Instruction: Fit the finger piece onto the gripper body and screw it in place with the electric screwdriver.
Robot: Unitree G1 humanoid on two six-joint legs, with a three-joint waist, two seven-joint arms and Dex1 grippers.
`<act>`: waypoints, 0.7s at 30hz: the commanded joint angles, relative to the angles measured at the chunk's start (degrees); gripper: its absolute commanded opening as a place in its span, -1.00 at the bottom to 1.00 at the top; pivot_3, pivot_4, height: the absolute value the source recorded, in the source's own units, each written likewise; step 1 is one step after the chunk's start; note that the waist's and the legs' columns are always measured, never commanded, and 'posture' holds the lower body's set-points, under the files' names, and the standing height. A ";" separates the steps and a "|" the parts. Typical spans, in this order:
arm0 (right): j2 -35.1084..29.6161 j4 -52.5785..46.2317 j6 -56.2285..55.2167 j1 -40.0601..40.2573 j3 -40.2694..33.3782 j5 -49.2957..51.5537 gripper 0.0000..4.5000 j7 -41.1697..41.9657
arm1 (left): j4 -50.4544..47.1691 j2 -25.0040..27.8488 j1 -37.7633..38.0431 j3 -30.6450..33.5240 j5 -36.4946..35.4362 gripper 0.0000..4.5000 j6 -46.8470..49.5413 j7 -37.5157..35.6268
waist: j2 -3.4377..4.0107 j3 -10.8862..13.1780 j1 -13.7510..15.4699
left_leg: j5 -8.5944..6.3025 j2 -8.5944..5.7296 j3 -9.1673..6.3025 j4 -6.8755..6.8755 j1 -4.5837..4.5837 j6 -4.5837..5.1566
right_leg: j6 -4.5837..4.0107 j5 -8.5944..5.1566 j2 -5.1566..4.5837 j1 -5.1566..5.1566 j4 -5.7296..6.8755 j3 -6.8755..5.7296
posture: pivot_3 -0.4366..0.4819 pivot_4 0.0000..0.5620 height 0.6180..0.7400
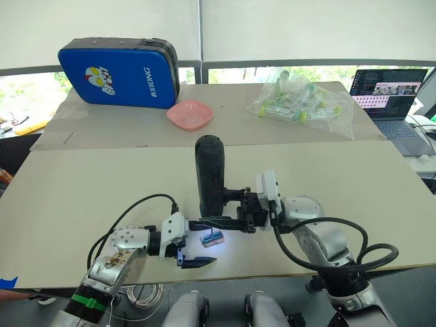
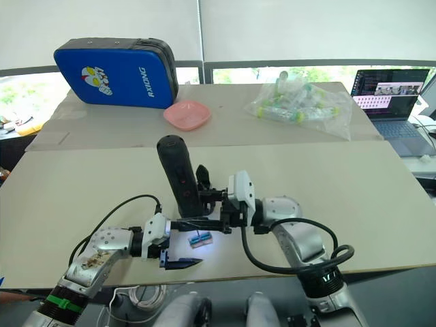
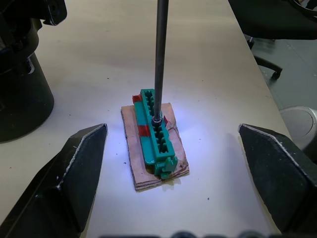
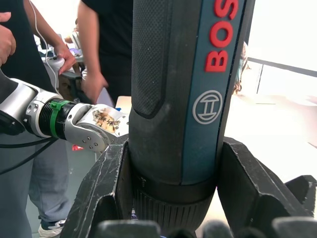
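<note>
Bright window daylight; bluish glow on table [image 1: 82, 177].

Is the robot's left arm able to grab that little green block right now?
Probably yes: the left gripper is open with its fingers either side of the green block. The screwdriver bit standing on it could obstruct.

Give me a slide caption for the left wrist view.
Open left gripper flanks a green block on a tan base as the electric screwdriver's bit meets it.
</note>
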 commanded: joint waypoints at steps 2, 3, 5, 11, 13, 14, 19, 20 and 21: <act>-0.52 -0.68 0.46 -0.38 -0.09 -0.17 -0.13 -0.10 | 0.38 0.48 1.60 -1.09 0.82 0.99 1.24 -0.19 | 0.00 0.00 -0.01 | -0.01 0.00 0.00 0.00 0.04 -0.02 | 0.00 0.00 0.00 0.04 0.00 0.00 | -0.05 -0.47 1.00; -0.48 -1.16 0.63 -0.48 -0.29 0.48 -0.13 0.12 | 0.44 0.50 1.74 -0.72 0.50 0.99 1.05 -0.21 | 0.00 0.00 -0.02 | -0.01 0.00 0.00 0.00 0.05 -0.02 | 0.00 0.00 0.00 0.04 0.00 0.00 | -0.05 -0.47 1.00; -0.46 -1.63 0.54 -0.60 -0.61 1.21 -0.13 0.50 | 0.65 0.48 1.84 -0.26 0.19 0.99 0.60 -0.24 | 0.00 0.00 -0.04 | -0.01 0.00 0.00 0.00 0.07 -0.02 | 0.00 0.00 0.01 0.05 0.00 0.00 | -0.05 -0.47 1.00; -0.34 -3.20 0.95 -1.39 -1.62 3.13 -0.13 0.28 | -0.37 0.64 2.15 2.52 -3.23 0.99 0.37 -1.34 | 0.00 0.00 -0.11 | -0.01 0.01 0.00 0.00 0.06 -0.01 | 0.00 0.00 0.02 0.04 0.00 0.00 | -0.05 -0.47 1.00; -0.45 -3.92 1.22 -1.62 -1.89 3.84 -0.13 0.38 | -0.98 0.87 2.22 3.57 -4.67 0.99 0.71 -1.83 | 0.00 0.01 -0.13 | -0.01 0.01 0.00 0.00 0.05 -0.01 | 0.00 0.00 0.01 0.01 0.01 0.01 | -0.05 -0.47 1.00; -0.45 -4.36 1.42 -1.74 -2.09 4.30 -0.13 0.41 | -1.40 1.16 2.21 4.22 -5.59 0.99 0.79 -2.41 | 0.00 0.01 -0.11 | 0.00 0.02 0.00 0.00 0.03 0.01 | 0.00 0.00 0.01 0.00 0.01 0.01 | -0.05 -0.47 1.00; -0.30 -6.28 2.63 -2.43 -3.37 6.49 -0.13 -0.20 | -4.09 2.14 2.21 7.21 -10.09 0.99 1.95 -4.32 | 0.00 0.03 -0.08 | 0.01 0.01 0.00 0.00 -0.09 0.02 | 0.00 0.00 0.02 -0.08 0.00 0.00 | -0.05 -0.47 1.00; -0.37 -6.69 2.95 -2.61 -3.66 6.92 -0.13 -0.33 | -4.91 2.31 2.29 7.77 -10.88 0.99 2.40 -4.45 | 0.00 0.04 -0.06 | 0.01 0.01 0.00 0.00 -0.10 0.02 | 0.00 0.00 0.02 -0.09 -0.01 0.00 | -0.05 -0.47 1.00; -0.43 -7.06 3.20 -2.80 -3.93 7.26 -0.13 -0.37 | -5.69 2.41 2.33 8.30 -11.43 0.99 2.70 -4.43 | 0.01 0.04 -0.06 | 0.00 0.00 0.00 0.01 -0.11 0.01 | 0.00 0.00 0.02 -0.09 -0.01 0.00 | -0.05 -0.47 1.00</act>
